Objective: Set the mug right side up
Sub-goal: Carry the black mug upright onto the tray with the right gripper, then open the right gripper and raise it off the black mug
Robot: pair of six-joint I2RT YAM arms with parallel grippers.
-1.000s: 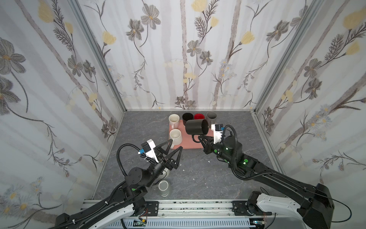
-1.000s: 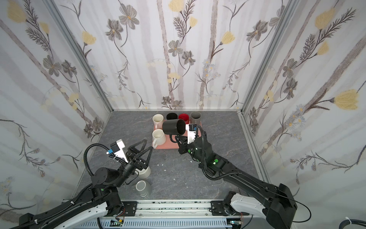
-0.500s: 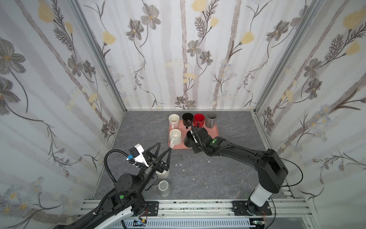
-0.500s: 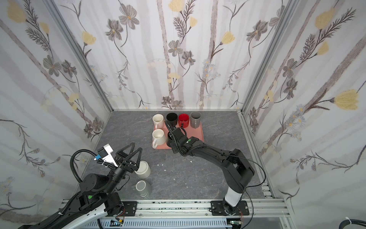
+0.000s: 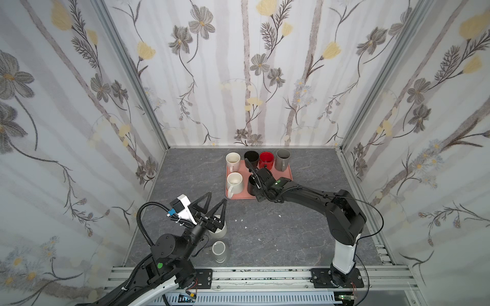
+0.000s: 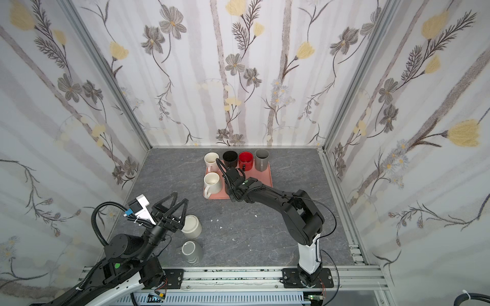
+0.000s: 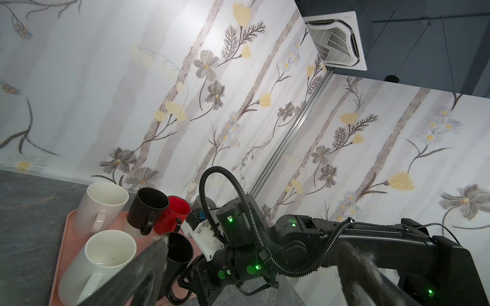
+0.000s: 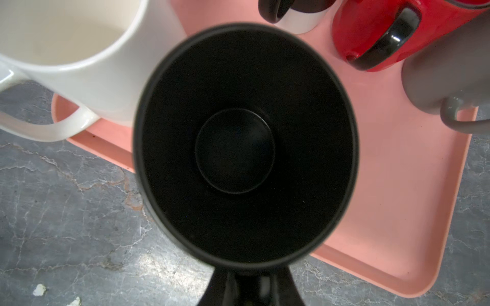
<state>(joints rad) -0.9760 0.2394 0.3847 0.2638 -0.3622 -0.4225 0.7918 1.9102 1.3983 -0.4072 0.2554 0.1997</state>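
Floral-papered walls close in a grey marbled table (image 5: 278,233). In both top views a pink tray (image 5: 287,174) sits just right of centre, toward the back wall. The black mug (image 5: 250,184) stands on the tray's lower edge, just right of a white mug (image 5: 234,181). From above, the right gripper (image 5: 256,191) and its wrist cover most of it.

The right wrist view gives us what the top views hide. We look straight down into the black mug (image 8: 238,148) and see a matte interior, a round rim and the flat bottom, so it stands right side up. The left wrist view adds its side wall and a handle loop facing the right gripper (image 7: 192,275), whose jaws are clamped on the mug at that handle.

Along the tray's upper edge we see a second white mug (image 5: 232,160), a two-tone mug (image 5: 251,157), a red mug (image 5: 266,159) and a grey mug (image 5: 282,159).

At the lower left of a top view the left gripper (image 6: 179,197) hangs with its jaws spread wide, holding nothing. It is near a cream mug (image 6: 191,225) that stands mouth-down on the table.
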